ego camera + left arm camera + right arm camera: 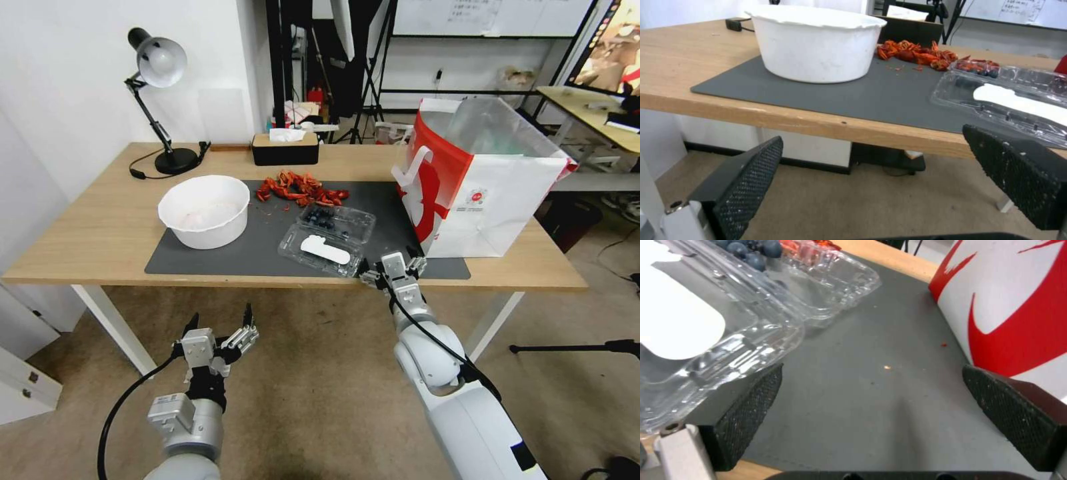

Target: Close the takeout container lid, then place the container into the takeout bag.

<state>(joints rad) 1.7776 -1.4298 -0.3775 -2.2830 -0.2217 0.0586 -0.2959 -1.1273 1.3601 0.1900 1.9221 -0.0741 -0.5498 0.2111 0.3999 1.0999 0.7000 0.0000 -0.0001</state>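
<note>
The takeout container (335, 221) lies open on the grey mat (260, 247), blueberries in its far half. Its lid (319, 249) is folded flat toward the table's front edge, white sticker facing up; the lid (1018, 106) (698, 340) is clear plastic in both wrist views. The takeout bag (477, 180) stands open to the container's right, and its red-and-white wall (1009, 306) is close to the right wrist camera. My right gripper (392, 267) is open over the mat's front edge, between lid and bag, touching neither. My left gripper (220, 331) is held open in front of the table, a little above the height of its top.
A round white bowl (205, 210) stands on the mat's left part. Red crayfish shells (300, 188) lie behind the container. A black tissue box (285, 148) and a desk lamp (160, 100) are at the table's back. Carpet floor lies in front.
</note>
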